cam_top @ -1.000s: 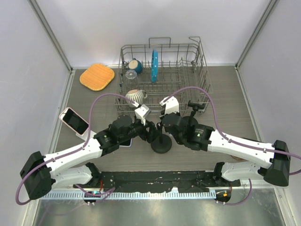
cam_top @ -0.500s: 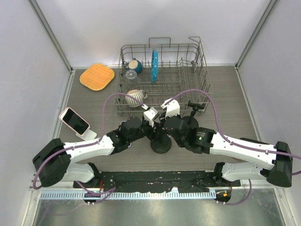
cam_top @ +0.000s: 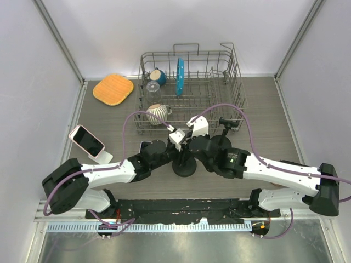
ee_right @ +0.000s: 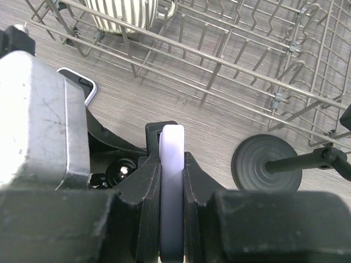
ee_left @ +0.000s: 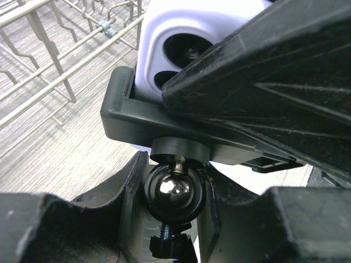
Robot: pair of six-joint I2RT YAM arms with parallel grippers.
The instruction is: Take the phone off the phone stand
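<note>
At table centre, just in front of the dish rack (cam_top: 233, 71): the phone (ee_right: 171, 186) sits in the cradle of the phone stand (cam_top: 184, 169), not lifted out. The right gripper (ee_right: 171, 150) is clamped on the phone, 1 finger on each face. The left gripper (ee_left: 171, 186) straddles the stand's ball joint under the cradle, 1 finger close on each side; can't tell if it's actually squeezing. Both arms meet over the stand's round base. A 2nd phone (cam_top: 86, 140) is propped well off at the left edge. An orange pad (cam_top: 113, 89) lies back left. A spare black stand (ee_right: 266, 163) sits beside the rack.
</note>
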